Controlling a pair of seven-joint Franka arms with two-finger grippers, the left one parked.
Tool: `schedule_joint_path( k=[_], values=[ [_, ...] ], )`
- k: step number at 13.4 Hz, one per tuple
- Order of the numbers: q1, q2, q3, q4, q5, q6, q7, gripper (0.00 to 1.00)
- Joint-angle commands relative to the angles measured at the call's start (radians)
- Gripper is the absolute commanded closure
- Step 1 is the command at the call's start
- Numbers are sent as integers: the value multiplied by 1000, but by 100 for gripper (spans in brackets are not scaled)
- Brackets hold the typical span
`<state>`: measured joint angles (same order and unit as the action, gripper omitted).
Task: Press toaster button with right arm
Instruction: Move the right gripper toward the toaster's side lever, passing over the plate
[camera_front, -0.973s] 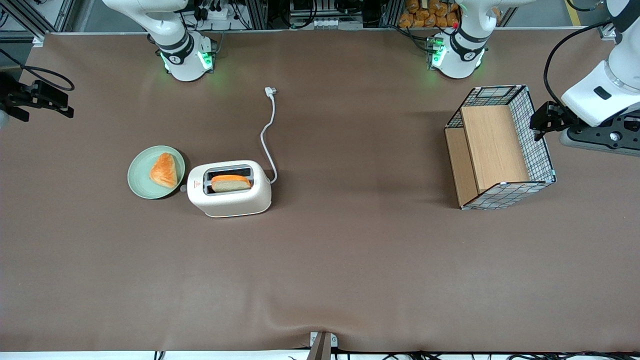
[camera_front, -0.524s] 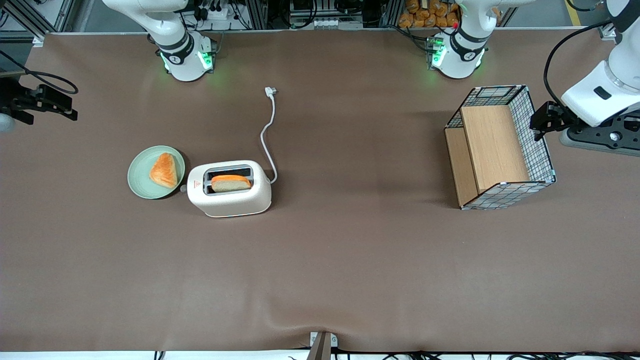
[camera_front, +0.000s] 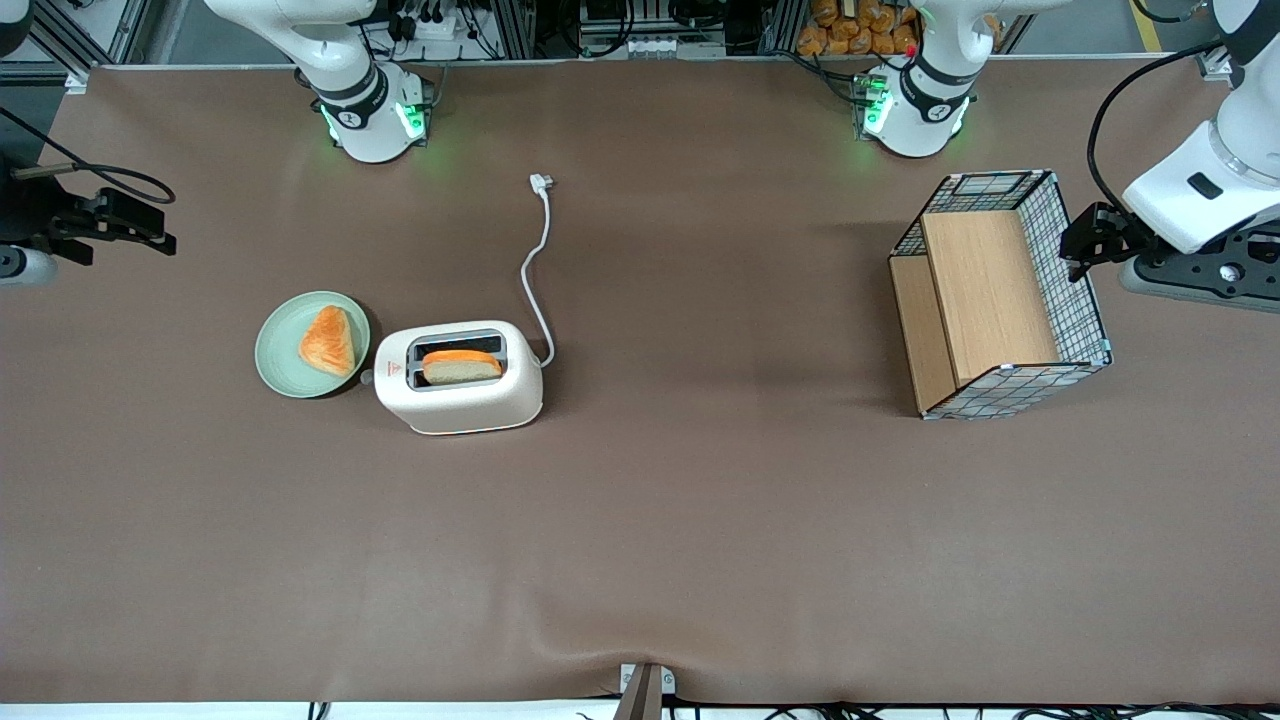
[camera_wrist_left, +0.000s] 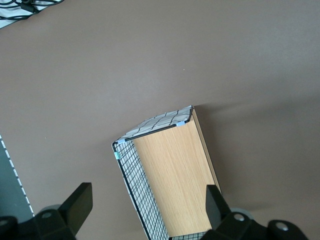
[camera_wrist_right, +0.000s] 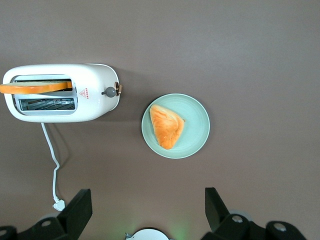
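Note:
The cream-white toaster (camera_front: 458, 378) stands on the brown table with a slice of bread (camera_front: 462, 364) in one slot; it also shows in the right wrist view (camera_wrist_right: 62, 92). The toaster button (camera_front: 366, 377) sticks out of the narrow end by the red mark, facing the green plate; the wrist view shows it as a small knob (camera_wrist_right: 111, 91). My right gripper (camera_front: 160, 228) hovers open and empty toward the working arm's end of the table, well apart from the toaster and farther from the front camera. In the wrist view its fingers stand wide apart (camera_wrist_right: 147, 192).
A green plate (camera_front: 345, 380) with a triangular pastry (camera_front: 328, 340) lies right beside the button end. The toaster's white cord (camera_front: 540, 270) runs away from the front camera to a loose plug (camera_front: 541, 182). A wire basket with wooden boards (camera_front: 1000, 295) stands toward the parked arm's end.
My right gripper has moved in from the table's edge toward the toaster and slightly nearer the front camera. The toaster, plate and basket have not moved.

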<state>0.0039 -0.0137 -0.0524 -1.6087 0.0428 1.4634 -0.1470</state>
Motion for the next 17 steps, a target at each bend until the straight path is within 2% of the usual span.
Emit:
schedule_joint_path(
  k=[1, 2, 3, 4, 7, 9, 11, 12, 13, 14, 17],
  values=[
    [33, 21, -3, 16, 14, 2, 12, 0],
    [42, 21, -1, 16, 16, 2, 10, 0],
    [50, 30, -1, 16, 16, 2, 10, 7],
    [62, 40, -1, 16, 16, 3, 10, 21],
    [68, 87, -1, 15, 87, 17, 9, 62],
    [67, 118, -1, 0, 123, 49, -2, 83],
    [57, 150, -3, -22, 170, 87, -32, 86],
    [56, 164, -3, -30, 174, 107, -51, 88],
    [56, 179, -3, -33, 175, 124, -57, 96],
    [59, 195, -3, -33, 180, 133, -59, 100],
    [62, 236, -3, -37, 209, 166, -63, 100]
  ],
)
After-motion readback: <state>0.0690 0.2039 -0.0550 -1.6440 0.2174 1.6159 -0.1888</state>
